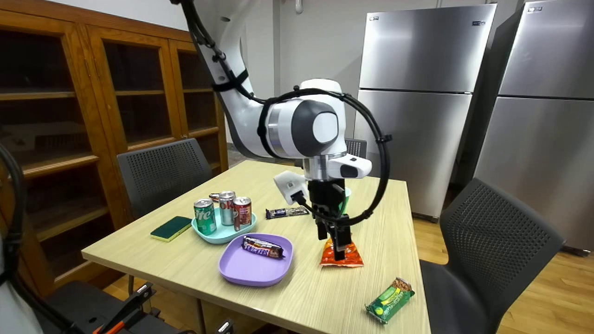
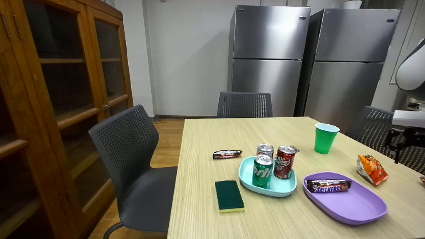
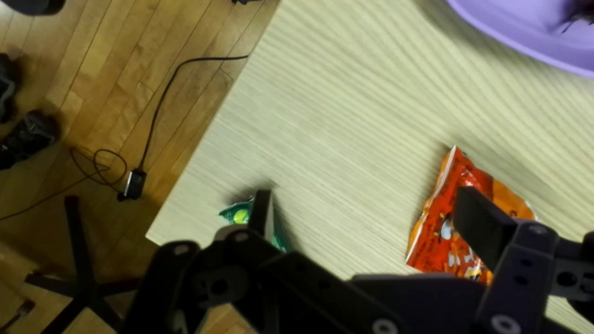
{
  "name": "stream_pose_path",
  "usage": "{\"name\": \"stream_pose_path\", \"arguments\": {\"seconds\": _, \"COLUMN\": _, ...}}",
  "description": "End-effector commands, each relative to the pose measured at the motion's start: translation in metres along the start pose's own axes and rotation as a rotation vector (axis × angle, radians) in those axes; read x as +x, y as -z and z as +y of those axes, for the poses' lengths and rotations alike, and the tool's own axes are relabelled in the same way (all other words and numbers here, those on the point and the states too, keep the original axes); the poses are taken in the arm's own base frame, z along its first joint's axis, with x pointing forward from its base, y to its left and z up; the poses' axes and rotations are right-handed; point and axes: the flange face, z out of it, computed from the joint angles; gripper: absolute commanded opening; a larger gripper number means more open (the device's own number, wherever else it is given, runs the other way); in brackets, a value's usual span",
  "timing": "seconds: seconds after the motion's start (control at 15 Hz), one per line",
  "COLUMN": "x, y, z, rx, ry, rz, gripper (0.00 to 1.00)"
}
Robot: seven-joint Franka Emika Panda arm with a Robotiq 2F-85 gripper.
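My gripper (image 3: 364, 206) stands open above the table, nothing between its fingers. In the wrist view, one finger (image 3: 482, 222) overlaps an orange-red snack bag (image 3: 429, 253) lying below. The other finger partly covers a green bar wrapper (image 3: 240, 215) near the table corner. An exterior view has the gripper (image 1: 331, 242) over the snack bag (image 1: 351, 259), with the green bar (image 1: 390, 300) closer to the table's edge. Beside the bag sits a purple plate (image 1: 250, 273) carrying a Snickers bar (image 1: 262, 247). Another exterior view shows the gripper only partly, at its right edge.
A turquoise plate (image 2: 275, 193) holds a Sprite can (image 2: 262, 172), a Dr Pepper can (image 2: 284, 162) and a silver can (image 2: 265, 149). Around it are a sponge (image 2: 229, 196) and a dark-wrapped bar (image 2: 227, 154). A green cup (image 2: 325, 139) stands farther back. Chairs flank the table.
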Motion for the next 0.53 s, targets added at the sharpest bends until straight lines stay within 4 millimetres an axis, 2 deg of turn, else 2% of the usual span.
{"name": "stream_pose_path", "arguments": {"seconds": 0.0, "x": 0.034, "y": -0.011, "z": 0.021, "rx": 0.007, "ry": 0.104, "rz": 0.034, "gripper": 1.00}}
{"name": "stream_pose_path", "arguments": {"seconds": 0.47, "x": 0.088, "y": -0.047, "z": 0.043, "rx": 0.009, "ry": 0.214, "rz": 0.049, "gripper": 1.00}}
